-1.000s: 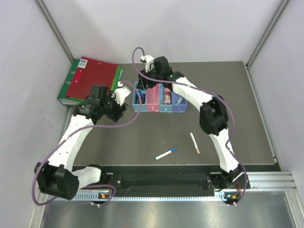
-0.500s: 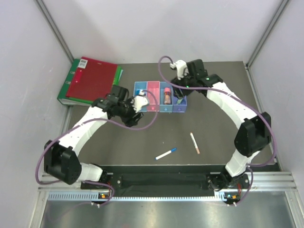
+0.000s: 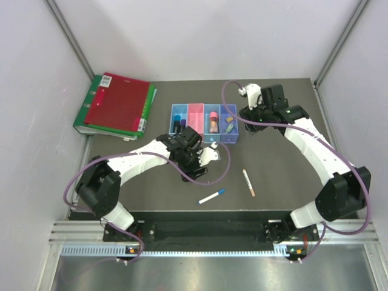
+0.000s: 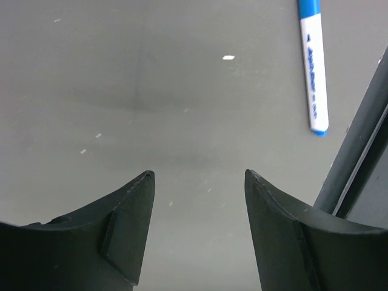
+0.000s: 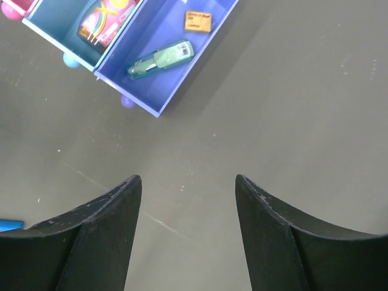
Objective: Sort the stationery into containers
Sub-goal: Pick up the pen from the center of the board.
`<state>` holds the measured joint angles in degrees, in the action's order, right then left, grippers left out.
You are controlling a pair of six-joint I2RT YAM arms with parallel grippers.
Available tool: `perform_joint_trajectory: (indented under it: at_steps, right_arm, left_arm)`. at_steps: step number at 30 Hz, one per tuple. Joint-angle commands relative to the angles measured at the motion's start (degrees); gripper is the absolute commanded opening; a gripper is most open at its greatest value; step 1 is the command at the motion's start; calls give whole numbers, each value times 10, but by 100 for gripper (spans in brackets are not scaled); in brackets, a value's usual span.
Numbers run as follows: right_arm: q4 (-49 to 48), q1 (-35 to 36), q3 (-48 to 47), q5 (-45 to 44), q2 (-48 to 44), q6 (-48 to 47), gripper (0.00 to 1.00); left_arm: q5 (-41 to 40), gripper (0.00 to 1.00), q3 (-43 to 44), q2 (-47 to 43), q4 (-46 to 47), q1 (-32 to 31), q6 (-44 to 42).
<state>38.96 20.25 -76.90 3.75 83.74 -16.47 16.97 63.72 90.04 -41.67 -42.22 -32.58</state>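
Hovering over the dark tabletop point(image 3: 285, 182), the left tool point(image 4: 200, 176) gapes empty, the white blue-capped pen point(image 4: 314, 66) lying loose nearby. The thin pinkish pen point(image 3: 248, 182) lies apart to its right. The green marker point(image 5: 160, 59) and tan block point(image 5: 198, 21) sit in the purple-blue bin point(image 5: 159, 30). The right tool point(image 5: 188, 179), spread and empty, hangs above the tabletop near that bin.

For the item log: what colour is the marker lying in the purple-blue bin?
Pale green; the marker shows best in the right wrist view.
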Motion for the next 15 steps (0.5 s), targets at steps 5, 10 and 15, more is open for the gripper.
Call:
perform_joint_trajectory:
  at_steps: [5,10,15]
  right_arm:
    - [-9,-14,-15,-14,-17,-10,63]
    - [-12,-14,-21,-15,-16,-7,63]
    - [-12,-15,-31,-23,-17,-12,64]
  left_arm:
    - [-39,66,-3,36,44,-49,123]
    - [-34,66,-4,38,42,-60,222]
    - [-45,66,-28,22,55,-92,262]
